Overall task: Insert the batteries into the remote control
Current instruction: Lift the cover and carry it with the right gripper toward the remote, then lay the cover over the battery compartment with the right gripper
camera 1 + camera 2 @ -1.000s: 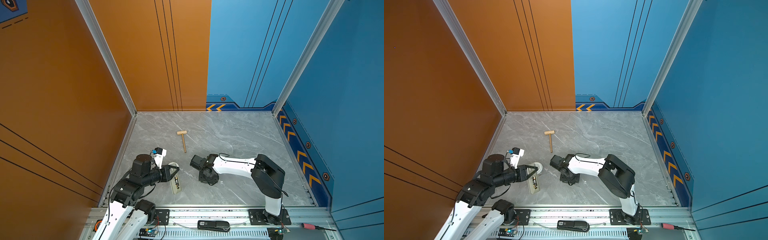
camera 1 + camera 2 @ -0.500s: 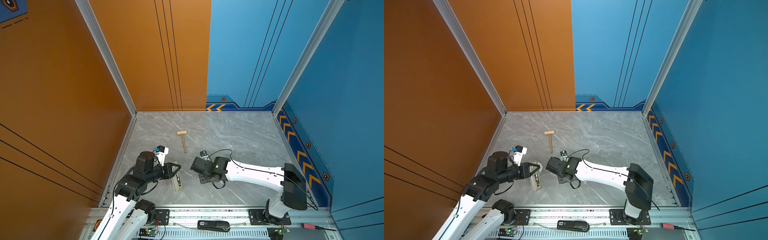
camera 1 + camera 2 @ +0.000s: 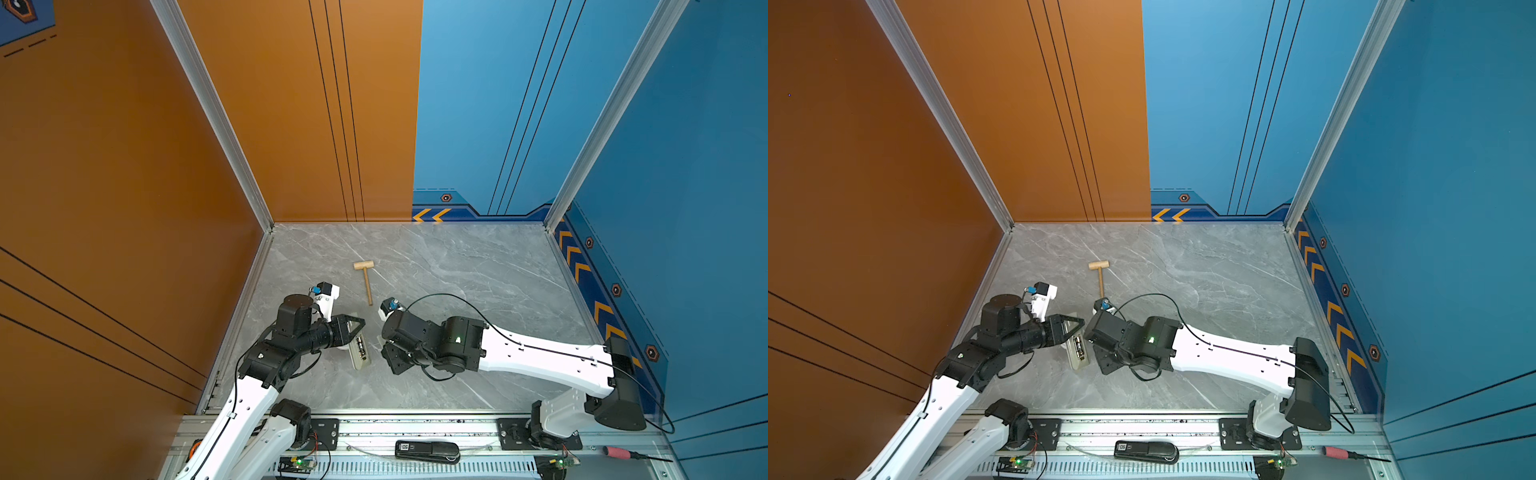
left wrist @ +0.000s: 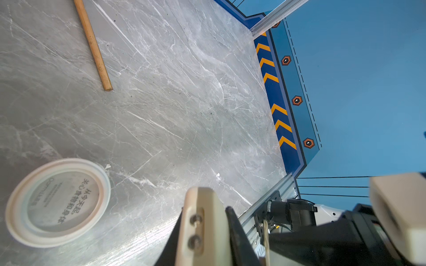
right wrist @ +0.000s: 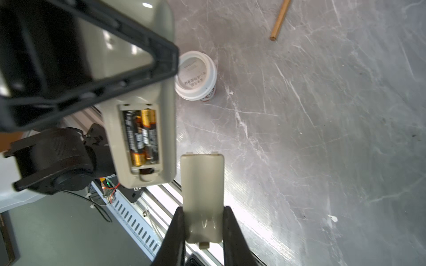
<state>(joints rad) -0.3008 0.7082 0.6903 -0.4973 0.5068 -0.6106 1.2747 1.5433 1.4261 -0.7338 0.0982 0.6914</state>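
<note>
Beige-grey plastic is turned upward: the remote control is held back-side up by the left gripper. Its fingers are clamped tight across the upper half of the body, so the open compartment at the lower end is left uncovered and reachable. The remote is found at the front left of the marble-patterned tabletop, between the two arms in both top views. Whether its lower end rests on the surface or is raised clear cannot be told.

Both batteries are seen side by side inside the compartment, black with gold ends laid in opposite directions, as alternating polarity would require. They appear seated, so the loading itself is judged done and only the closing outstanding.

The battery cover is pinched by its long edges, at one end, in the right gripper, whose fingers are narrowed onto it rather than fully closed. It is carried just beside the remote's lower end and roughly parallel with it, small tabs pointing away from the gripper. This pose is judged suited to sliding it into the slot. The firm hold on the remote is likely meant to resist that push.

A white-lidded cup stands just beyond the remote and a wooden mallet lies farther back, both apart from the work.
</note>
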